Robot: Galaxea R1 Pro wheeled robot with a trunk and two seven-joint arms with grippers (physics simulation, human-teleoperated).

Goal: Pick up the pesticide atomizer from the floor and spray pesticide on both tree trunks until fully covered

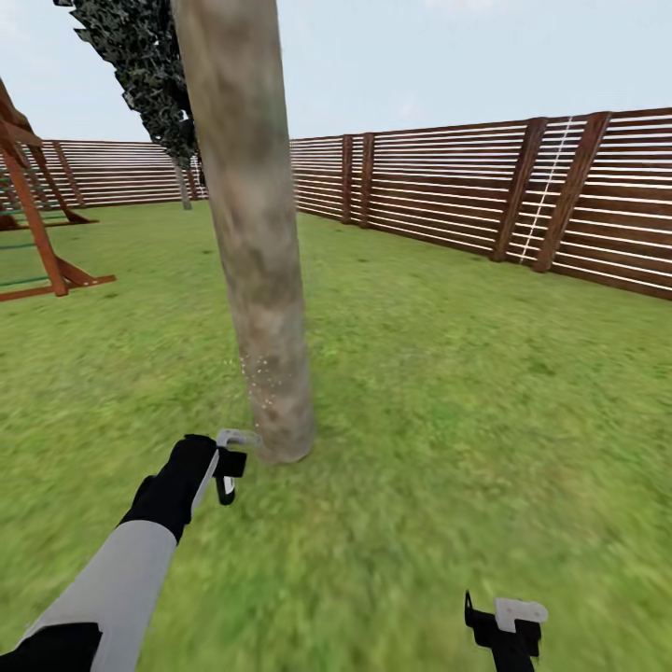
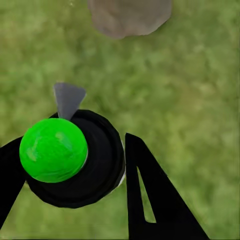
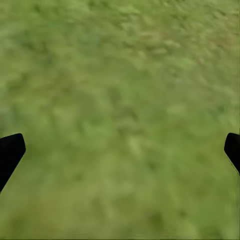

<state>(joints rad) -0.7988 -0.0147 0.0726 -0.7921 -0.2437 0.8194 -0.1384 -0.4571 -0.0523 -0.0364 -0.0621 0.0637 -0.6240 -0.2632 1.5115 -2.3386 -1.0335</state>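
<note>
**Left gripper clamped on the sprayer at the trunk's foot**

Left gripper (image 2: 70,175) is closed around the sprayer (image 2: 72,157) — green cap, black collar, grey nozzle facing the tree trunk (image 1: 250,233) close ahead. It is probably a light, rigid, smooth bottle, best gripped below the collar. Pale specks (image 1: 259,378) dot the lower bark. Right gripper (image 3: 120,150) hangs spread wide over the lawn (image 1: 485,373).

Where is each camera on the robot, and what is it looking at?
Head view: up on the head, looking down the lawn at the tree trunk; both arms show.
Left wrist view: by the left tool, looking down at the green-topped atomizer it holds.
Right wrist view: by the right tool, open over grass.
Head and left wrist views share the trunk's base.
</note>
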